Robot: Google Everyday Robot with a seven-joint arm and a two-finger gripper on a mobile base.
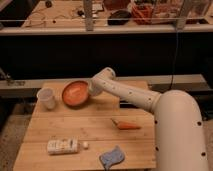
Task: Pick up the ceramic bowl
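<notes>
The ceramic bowl (75, 93) is round and orange with a darker reddish rim. It is at the back left of the wooden table (95, 135), tilted so its inside faces the camera. My gripper (90, 92) is at the bowl's right rim, at the end of the white arm (130, 97) that reaches in from the right. The wrist hides where the gripper meets the rim. A small white cup (46, 98) stands just left of the bowl.
A carrot (127, 125) lies right of the table's middle. A white bottle (62, 146) lies on its side at the front left. A blue cloth (112, 156) lies at the front edge. Dark shelving and a rail stand behind the table.
</notes>
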